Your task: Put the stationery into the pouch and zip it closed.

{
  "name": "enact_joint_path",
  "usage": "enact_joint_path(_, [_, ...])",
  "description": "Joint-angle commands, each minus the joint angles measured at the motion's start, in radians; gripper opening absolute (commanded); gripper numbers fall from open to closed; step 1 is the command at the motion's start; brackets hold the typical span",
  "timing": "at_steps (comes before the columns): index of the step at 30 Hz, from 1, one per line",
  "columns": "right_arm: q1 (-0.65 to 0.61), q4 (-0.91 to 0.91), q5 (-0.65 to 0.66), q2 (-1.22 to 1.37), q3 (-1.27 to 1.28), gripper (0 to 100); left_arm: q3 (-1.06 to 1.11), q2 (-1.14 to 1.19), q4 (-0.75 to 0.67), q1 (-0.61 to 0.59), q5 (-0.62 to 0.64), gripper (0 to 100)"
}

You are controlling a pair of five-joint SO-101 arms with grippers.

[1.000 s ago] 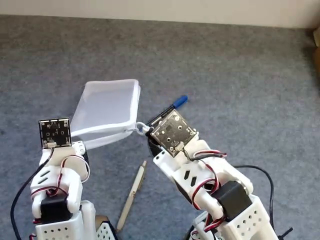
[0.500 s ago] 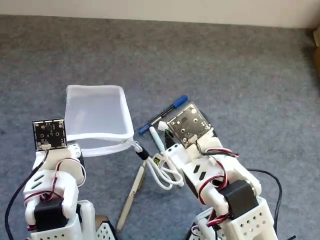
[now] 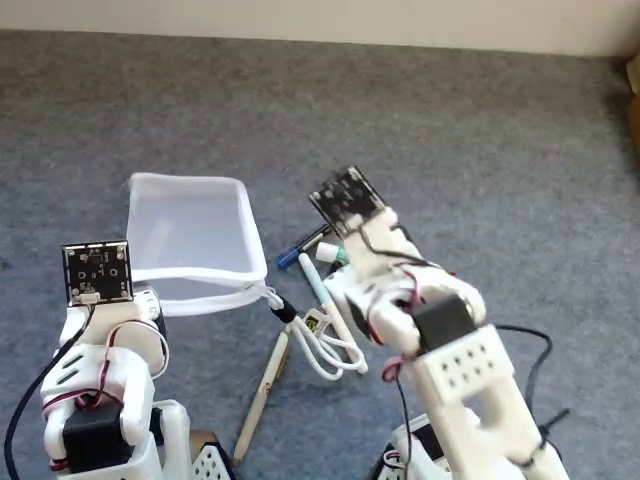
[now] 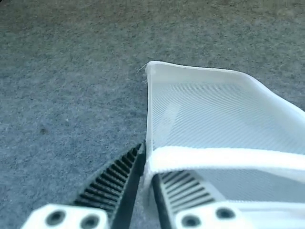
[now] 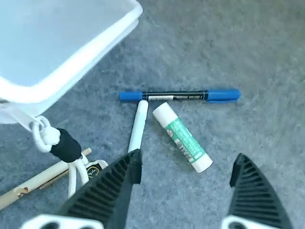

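Holding the pouch [image 3: 190, 225] by its mouth edge, the left arm's fingers [image 4: 114, 179] are pinched together on the white rim. The mouth gapes; nothing shows inside. The right arm's fingers [image 5: 112, 183] are spread wide and empty above the blue marker [image 5: 178, 95], glue stick [image 5: 182, 138] and white pen [image 5: 138, 124], which lie on the surface [image 3: 500, 130] just beside the pouch's zip-pull corner. The pencil [image 3: 262, 390] lies below that corner. Judgement: early stage, with no item packed and the zip not yet closed.

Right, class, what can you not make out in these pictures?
Glue stick: high view, mostly hidden under the right arm.
Blue pen: high view, one end behind the same arm.
Tan pen: right wrist view, cut off by the picture's edge.
Pouch: left wrist view, one side cut off by the edge.
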Motion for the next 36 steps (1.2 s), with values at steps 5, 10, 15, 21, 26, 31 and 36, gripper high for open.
enact_joint_path(5, [0.013,0.001,0.084,0.222,-0.140,27.7,-0.079,0.004,0.020,0.008,-0.040,1])
enact_joint_path(10, [0.013,-0.001,0.103,0.414,-0.255,27.7,-0.107,0.004,0.057,0.007,-0.049,1])
enact_joint_path(15, [0.015,-0.045,0.153,0.636,-0.361,27.7,-0.104,0.004,0.072,0.005,-0.074,1])
enact_joint_path(21, [0.015,-0.113,0.221,0.852,-0.441,27.7,-0.102,0.004,0.072,-0.041,-0.074,1])
enact_joint_path(26, [0.015,-0.128,0.222,0.958,-0.513,27.7,-0.102,0.004,0.074,-0.041,-0.074,1])
enact_joint_path(31, [0.044,-0.128,0.224,1.035,-0.573,27.7,-0.091,0.002,0.072,-0.041,-0.074,1])
enact_joint_path(36, [0.061,-0.128,0.224,1.121,-0.621,27.7,-0.091,0.002,0.072,-0.041,-0.074,1])
